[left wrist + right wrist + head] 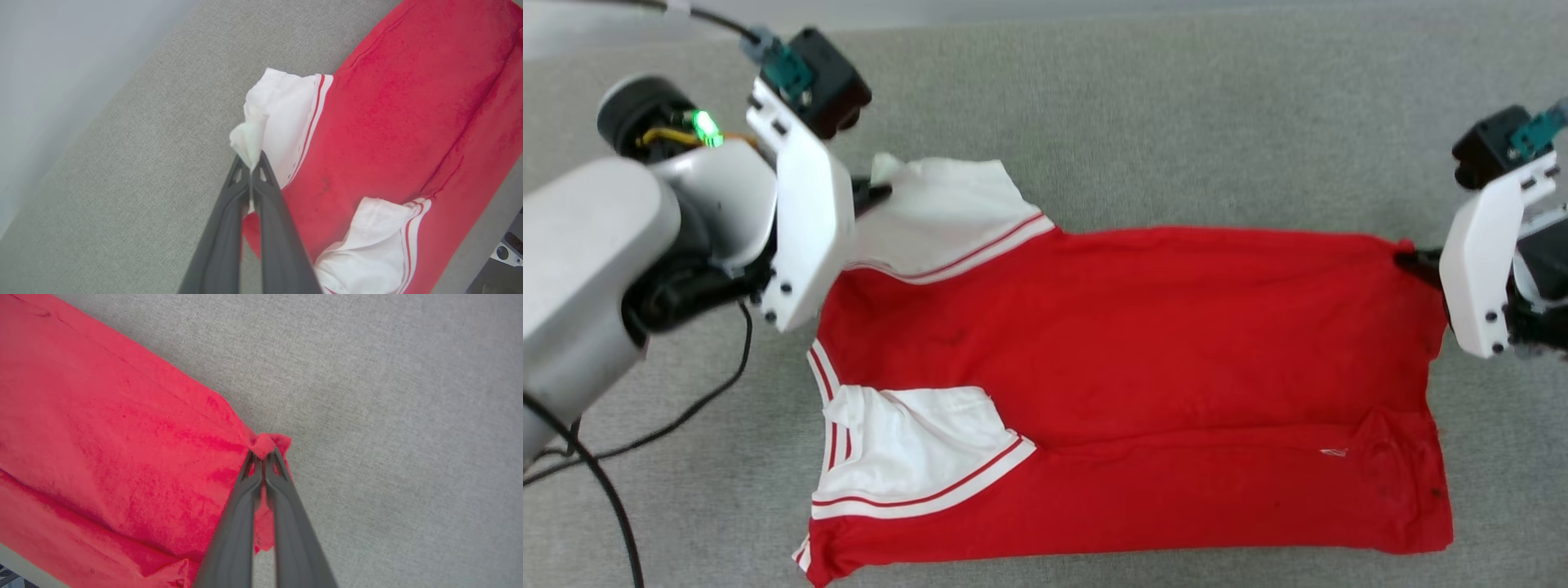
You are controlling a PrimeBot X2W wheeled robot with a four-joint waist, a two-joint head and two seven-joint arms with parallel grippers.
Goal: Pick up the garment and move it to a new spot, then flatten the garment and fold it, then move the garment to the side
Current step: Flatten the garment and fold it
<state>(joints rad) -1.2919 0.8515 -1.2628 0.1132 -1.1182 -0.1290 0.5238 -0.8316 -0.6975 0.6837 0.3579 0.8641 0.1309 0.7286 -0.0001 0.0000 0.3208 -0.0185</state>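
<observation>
**At both far corners: shirt pinched**

Between L gripper fingers, shut tight, sat a white sleeve tip. R gripper was clamped on a red hem corner. Shirt lay across grey surface, near side apparently folded over. Soft, light, prob. droopy; corners grip best. Neck opening hard to make out; R arm cut off at head-view edge.
</observation>
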